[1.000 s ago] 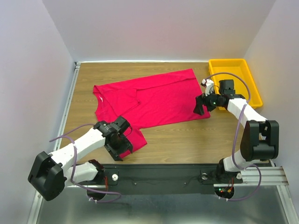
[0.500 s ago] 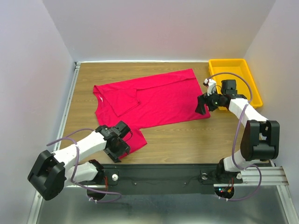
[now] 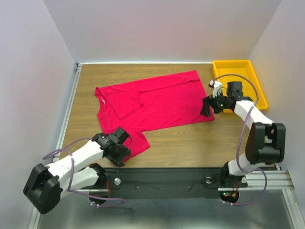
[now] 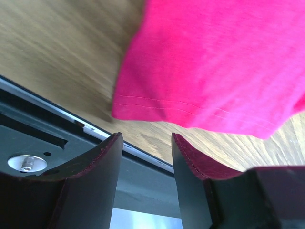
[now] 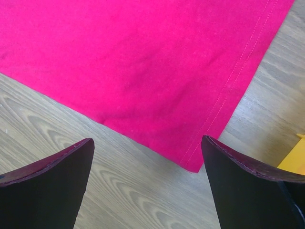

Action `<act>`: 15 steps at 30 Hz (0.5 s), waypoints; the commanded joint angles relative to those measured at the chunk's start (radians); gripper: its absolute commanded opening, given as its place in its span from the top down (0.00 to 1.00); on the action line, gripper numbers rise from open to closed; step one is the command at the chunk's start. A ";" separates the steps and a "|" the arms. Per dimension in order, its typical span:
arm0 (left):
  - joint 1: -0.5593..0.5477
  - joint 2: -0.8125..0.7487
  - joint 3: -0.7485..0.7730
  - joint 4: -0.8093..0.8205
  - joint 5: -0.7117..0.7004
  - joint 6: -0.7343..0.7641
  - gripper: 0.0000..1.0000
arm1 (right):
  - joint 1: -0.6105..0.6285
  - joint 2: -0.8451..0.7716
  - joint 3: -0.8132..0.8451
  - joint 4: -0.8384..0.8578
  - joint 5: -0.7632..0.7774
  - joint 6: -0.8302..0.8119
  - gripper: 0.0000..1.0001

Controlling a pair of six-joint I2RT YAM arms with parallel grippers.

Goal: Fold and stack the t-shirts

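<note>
A crimson-pink t-shirt (image 3: 157, 102) lies spread on the wooden table, with its far sleeve folded in over the chest. Its near sleeve (image 3: 136, 140) lies flat by the table's front edge. My left gripper (image 3: 121, 153) hangs low at that sleeve's near edge. In the left wrist view the left gripper (image 4: 145, 138) is open with nothing between its fingers, and the sleeve hem (image 4: 190, 112) lies just beyond the tips. My right gripper (image 3: 206, 107) is wide open over the shirt's near right hem corner (image 5: 198, 164), holding nothing.
A yellow tray (image 3: 231, 62) stands at the back right, just beyond the right arm. A corner of the tray (image 5: 298, 157) shows in the right wrist view. The black base rail (image 3: 167, 176) and the metal table edge (image 4: 95, 131) run directly under the left gripper.
The left arm has drawn back toward the table's near edge, bringing its gripper off the sleeve to the sleeve's hem, with the jaws a little narrower. The right arm has barely moved.
</note>
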 commanded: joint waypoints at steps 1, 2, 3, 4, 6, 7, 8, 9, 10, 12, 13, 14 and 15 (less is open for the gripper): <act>0.006 -0.017 -0.015 -0.055 -0.004 -0.075 0.44 | -0.012 -0.001 0.005 0.016 -0.023 0.006 0.00; 0.006 -0.014 -0.015 -0.055 -0.006 -0.076 0.44 | -0.012 -0.001 0.005 0.016 -0.025 0.007 0.00; 0.006 -0.006 -0.013 -0.063 -0.007 -0.082 0.44 | -0.013 -0.001 0.005 0.016 -0.026 0.009 0.00; 0.006 0.006 -0.012 -0.064 -0.008 -0.084 0.46 | -0.013 -0.001 0.005 0.016 -0.026 0.007 0.00; 0.006 0.058 0.002 -0.072 -0.014 -0.089 0.48 | -0.016 -0.003 0.005 0.016 -0.026 0.010 0.00; 0.005 0.080 0.008 -0.070 -0.015 -0.086 0.48 | -0.015 -0.003 0.005 0.016 -0.026 0.010 0.00; 0.006 0.120 0.022 -0.067 -0.021 -0.082 0.49 | -0.018 -0.003 0.005 0.016 -0.028 0.010 0.00; 0.006 0.134 0.027 -0.067 -0.026 -0.081 0.49 | -0.018 -0.003 0.005 0.016 -0.026 0.010 0.00; 0.006 0.146 0.042 -0.060 -0.037 -0.079 0.50 | -0.018 -0.003 0.005 0.016 -0.028 0.010 0.00; 0.006 0.161 0.051 -0.057 -0.047 -0.086 0.50 | -0.021 -0.003 0.003 0.016 -0.028 0.010 0.00; 0.006 0.163 0.054 -0.054 -0.052 -0.089 0.50 | -0.022 -0.003 0.003 0.016 -0.029 0.012 0.00; 0.006 0.163 0.063 -0.057 -0.066 -0.098 0.50 | -0.025 -0.004 0.003 0.016 -0.029 0.012 0.00; 0.008 0.163 0.065 -0.055 -0.070 -0.101 0.50 | -0.025 -0.004 0.003 0.016 -0.031 0.010 0.00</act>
